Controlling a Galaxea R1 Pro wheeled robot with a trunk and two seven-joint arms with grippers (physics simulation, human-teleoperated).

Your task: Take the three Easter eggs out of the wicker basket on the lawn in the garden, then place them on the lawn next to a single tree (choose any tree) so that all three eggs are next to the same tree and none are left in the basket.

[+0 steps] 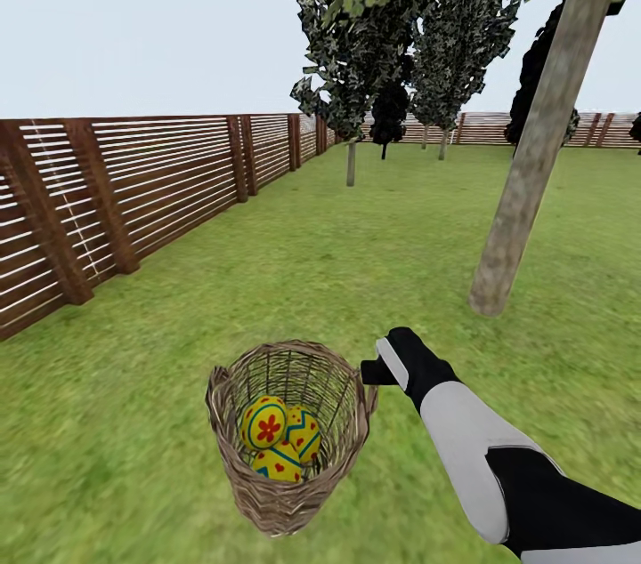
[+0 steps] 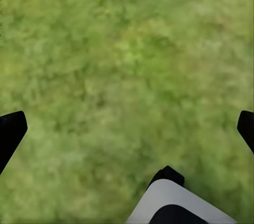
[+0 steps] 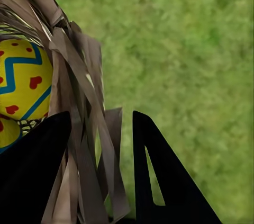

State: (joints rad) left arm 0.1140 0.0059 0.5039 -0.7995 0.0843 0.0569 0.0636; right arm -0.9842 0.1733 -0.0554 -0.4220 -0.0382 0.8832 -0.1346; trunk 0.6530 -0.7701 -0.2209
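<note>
The right tool [image 1: 372,371] sits at the rim of the wicker basket [image 1: 289,493], on the side of the basket facing the tree. In the right wrist view its two dark fingers [image 3: 159,181] straddle the basket wall: one finger lies inside the weave, the other outside, with the tan strips of wicker pinched between them, so the right tool [image 3: 100,144] is closed on the basket's rim. Just beyond the inner finger, a yellow egg with a blue zigzag and red hearts [image 3: 21,83] shows through the strands, with the edge of another below it.

From the head view, the three Easter eggs [image 1: 280,438] lie together in the bottom of the basket, touching one another: one with a red flower mark on top, one with blue zigzags beside it, one with red hearts beneath. The basket appears tilted, its mouth turned toward the camera, over the lawn [image 1: 374,261].

Past the right tool, farther out on the grass, stands the tree [image 1: 534,164], its grey-brown trunk leaning in the picture. A brown slatted fence [image 1: 133,190] runs along the far side of the basket from the tool, with darker trees near the yard's far end.

The left tool [image 2: 127,128] hangs over bare grass, its fingertips [image 2: 10,131] spread wide apart, holding nothing.
</note>
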